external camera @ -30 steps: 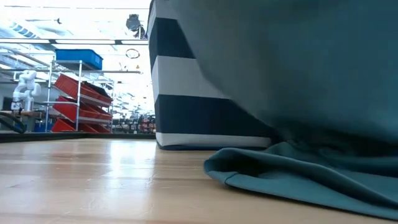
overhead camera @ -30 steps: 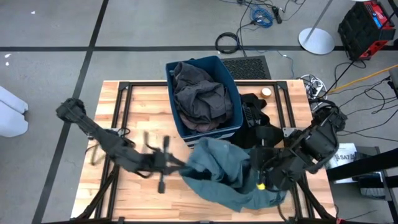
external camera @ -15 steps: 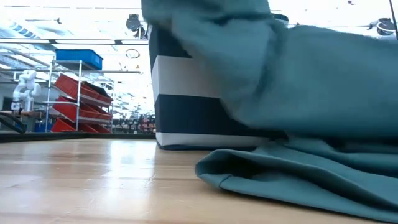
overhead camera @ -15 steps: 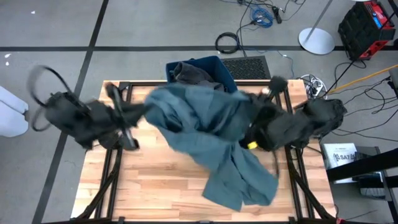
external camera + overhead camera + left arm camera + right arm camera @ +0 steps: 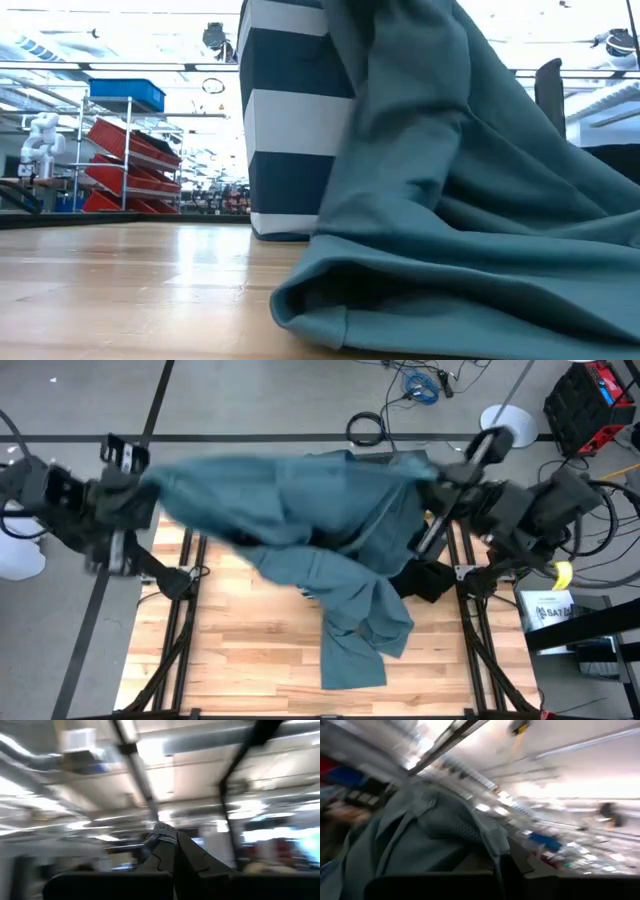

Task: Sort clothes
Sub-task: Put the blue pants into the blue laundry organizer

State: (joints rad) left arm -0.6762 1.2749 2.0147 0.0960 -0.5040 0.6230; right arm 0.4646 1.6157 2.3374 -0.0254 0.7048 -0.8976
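Both claws, left (image 5: 140,485) and right (image 5: 432,478), pinch the grey-green fabric garment (image 5: 310,550) spread aloft; lowering it onto the worktop (image 5: 250,650) should follow.

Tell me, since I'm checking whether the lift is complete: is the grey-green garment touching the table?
Touching. The low view shows the grey-green garment's lower folds lying on the table, though both grippers hold its upper edge high.

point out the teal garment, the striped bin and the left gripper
teal garment (image 5: 300,510), high view, middle of the stretched cloth
striped bin (image 5: 290,130), low view, white stripe on its wall
left gripper (image 5: 140,485), high view, fingertips at the garment's corner
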